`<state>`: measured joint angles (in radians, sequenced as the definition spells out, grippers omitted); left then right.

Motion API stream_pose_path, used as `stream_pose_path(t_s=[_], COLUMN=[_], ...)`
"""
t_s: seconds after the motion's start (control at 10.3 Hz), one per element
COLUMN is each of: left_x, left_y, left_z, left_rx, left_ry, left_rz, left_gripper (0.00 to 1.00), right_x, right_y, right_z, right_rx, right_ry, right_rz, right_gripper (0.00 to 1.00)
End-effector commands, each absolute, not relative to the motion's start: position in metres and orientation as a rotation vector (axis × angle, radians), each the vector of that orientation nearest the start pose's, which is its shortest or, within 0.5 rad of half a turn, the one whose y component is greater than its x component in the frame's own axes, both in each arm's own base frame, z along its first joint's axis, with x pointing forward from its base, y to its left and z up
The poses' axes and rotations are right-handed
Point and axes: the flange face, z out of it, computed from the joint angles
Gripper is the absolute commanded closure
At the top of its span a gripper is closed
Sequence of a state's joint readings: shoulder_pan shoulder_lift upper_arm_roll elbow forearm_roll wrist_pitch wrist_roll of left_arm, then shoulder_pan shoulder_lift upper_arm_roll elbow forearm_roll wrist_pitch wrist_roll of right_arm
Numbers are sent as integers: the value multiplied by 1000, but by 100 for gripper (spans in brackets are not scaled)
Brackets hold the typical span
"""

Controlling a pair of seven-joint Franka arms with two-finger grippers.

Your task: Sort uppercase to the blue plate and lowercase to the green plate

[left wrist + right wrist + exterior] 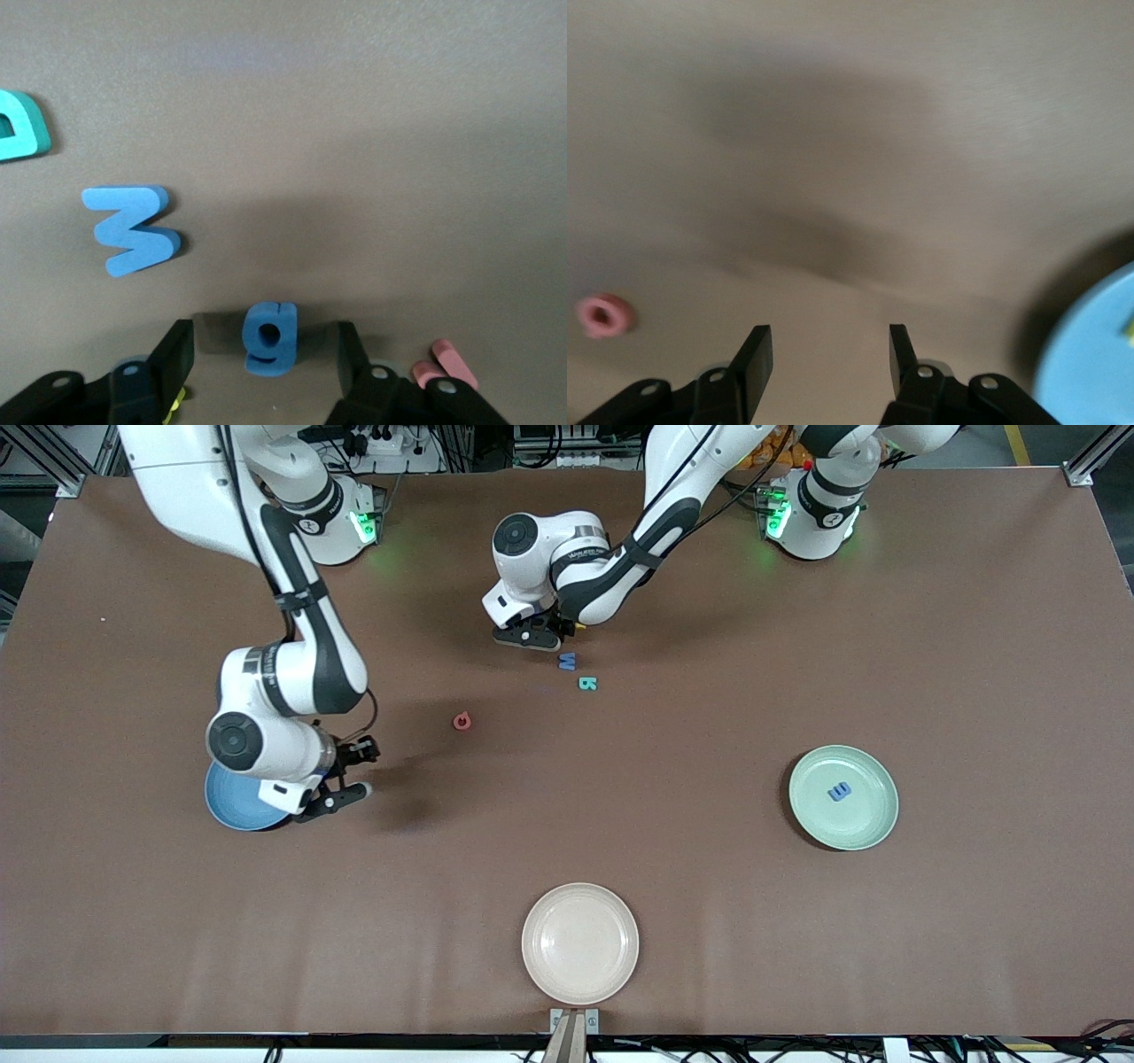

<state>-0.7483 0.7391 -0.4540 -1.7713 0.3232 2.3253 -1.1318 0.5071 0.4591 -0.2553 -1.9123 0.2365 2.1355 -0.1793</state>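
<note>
The left pincer (266,363) stands low with fingers spread around the g (269,337) on the counter (709,921), ready to clamp it, while the right pincer (341,779) waits open and empty beside the blue plate (232,806).

My left gripper (266,359) sits low at the table's middle, fingers spread either side of the g (270,338), which lies on the table between them. The W (567,661) lies just nearer the front camera than that gripper, the R (587,684) just beside it and nearer still. The Q (462,721) lies apart, toward my right arm's end. My right gripper (350,771) hangs open beside the blue plate (232,806). The m (839,790) lies in the green plate (873,819) at my left arm's end. A third plate (580,943) lies nearest the camera.
</note>
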Motion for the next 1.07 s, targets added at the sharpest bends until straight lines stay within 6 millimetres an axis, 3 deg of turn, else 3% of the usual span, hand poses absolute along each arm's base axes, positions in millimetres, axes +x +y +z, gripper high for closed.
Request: stream_pose_path(t_s=[0.0,0.19,0.29,0.49,0.58,0.68,0.88,0.97], left_x=[253,259,261,284,310,351,421,455], left_y=[-593,-590,-590,-582,-570,-550,-497,-461], left_z=[168,167,168,184,210,240,276,287], left_rx=[-3071,-3073,-3075,-3083,-3088,-3105,-3070,-3047], left_ry=[323,305,289,211,132,34,-88,-109], left_rz=[129,130,128,101,71,22,1,13], left_gripper=[53,90,100,100,100,100,100,100], right_x=[541,514,506,492,481,468,459,457], right_y=[205,239,252,266,272,286,295,297], right_z=[257,248,246,235,225,217,206,204], right_rx=[-3049,-3079,-3086,-3085,-3080,-3070,-3068,-3069], right_ry=[-254,-85,-24,36,85,124,169,163], right_rz=[279,198,195,140,93,72,70,76], right_gripper=[39,39,39,39,39,38,37,36])
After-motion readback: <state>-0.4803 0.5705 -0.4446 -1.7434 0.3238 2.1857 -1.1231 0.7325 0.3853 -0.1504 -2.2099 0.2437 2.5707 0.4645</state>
